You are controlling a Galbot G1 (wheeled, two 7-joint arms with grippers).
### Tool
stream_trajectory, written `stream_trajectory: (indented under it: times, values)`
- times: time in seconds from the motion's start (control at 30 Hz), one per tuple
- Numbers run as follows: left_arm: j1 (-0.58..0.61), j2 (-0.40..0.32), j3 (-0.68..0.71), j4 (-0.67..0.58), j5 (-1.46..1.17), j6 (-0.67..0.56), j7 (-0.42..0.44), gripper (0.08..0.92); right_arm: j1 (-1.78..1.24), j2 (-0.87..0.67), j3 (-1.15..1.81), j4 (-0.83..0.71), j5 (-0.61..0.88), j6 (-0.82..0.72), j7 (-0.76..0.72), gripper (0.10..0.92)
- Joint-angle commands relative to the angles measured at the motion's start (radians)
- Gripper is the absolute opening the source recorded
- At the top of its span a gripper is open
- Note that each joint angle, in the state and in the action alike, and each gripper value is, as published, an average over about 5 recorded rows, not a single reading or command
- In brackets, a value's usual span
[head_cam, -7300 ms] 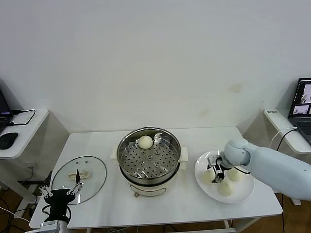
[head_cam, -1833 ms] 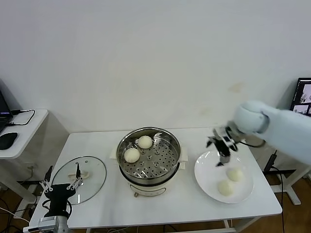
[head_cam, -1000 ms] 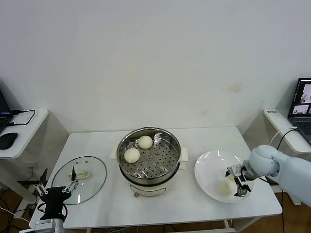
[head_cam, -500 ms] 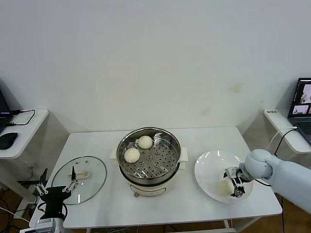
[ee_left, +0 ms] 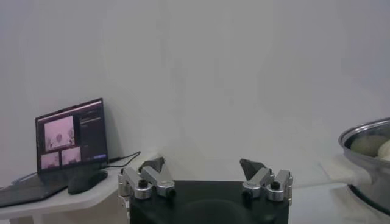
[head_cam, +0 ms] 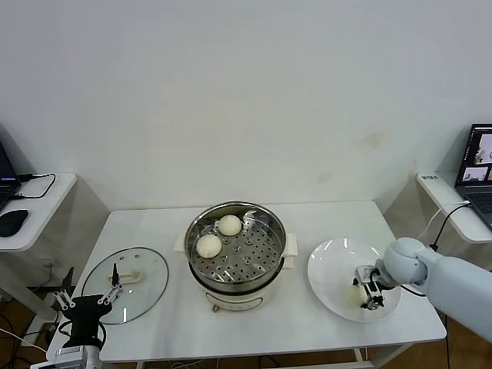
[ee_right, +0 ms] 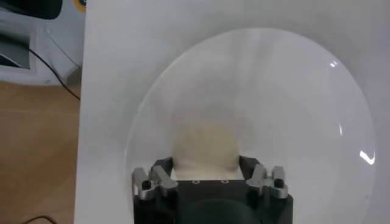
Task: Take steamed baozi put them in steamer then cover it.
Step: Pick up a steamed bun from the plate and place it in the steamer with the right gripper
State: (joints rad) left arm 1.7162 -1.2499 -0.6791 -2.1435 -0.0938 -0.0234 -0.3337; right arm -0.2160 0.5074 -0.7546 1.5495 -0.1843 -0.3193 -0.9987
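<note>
Across the white table (head_cam: 154,231), largest first: steamer (head_cam: 236,247) sits centre, uncovered, so buns can drop straight onto the perforated tray. Two steamed baozi already on that tray, one at the far rim (head_cam: 229,224), one left of centre (head_cam: 208,245), leaving the near and right part of the tray free for more.

Cover (head_cam: 125,273) lies flat on the table left of the steamer, handle up, well clear of the loading path; judged to stay there until the buns are all in.

White plate (head_cam: 330,265) is right of the steamer. Right gripper (head_cam: 367,296) is down on its near-right part, straddling a baozi (head_cam: 355,294). In the right wrist view that baozi (ee_right: 205,145) sits between the fingers (ee_right: 159,176) of the right gripper (ee_right: 206,173). They look spread either side of it, apparently not clamped yet; contact itself is hidden by the gripper body. Judgement: pre-grasp on bun three.

Left gripper (head_cam: 86,300) is parked at the near-left table edge beside the cover, fingers spread wide apart and empty in the left wrist view (ee_left: 204,170); well placed for the cover later.

Hard to make out: only one bun shows on the plate in the head view, and any fourth could be behind the right gripper or arm, can't tell. Left wrist view shows only a sliver of the steamer rim (ee_left: 365,137).
</note>
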Motion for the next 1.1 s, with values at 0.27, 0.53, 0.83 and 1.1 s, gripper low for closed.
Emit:
stream_trajectory:
  times: [0.27,0.53,0.83,1.1]
  values:
    - [-0.008,0.01,0.004,-0.003,-0.003,-0.001,-0.001,0.823,0.288,-0.017,-0.032,0.014,0.151,-0.012,-0.075,0.589]
    - [-0.006,0.017,0.002,-0.017,-0.009,0.0,-0.002,0.823,0.574,0.089,-0.127,-0.068,0.274,-0.001,-0.118,0.594]
    - [-0.004,0.01,-0.002,-0.026,-0.01,-0.002,-0.003,0.823,0.818,0.334,-0.319,-0.073,0.425,0.045,-0.052,0.602]
    - [-0.002,-0.004,-0.013,-0.036,-0.01,-0.004,-0.003,0.823,0.834,0.526,-0.432,-0.057,0.469,0.184,0.017,0.603]
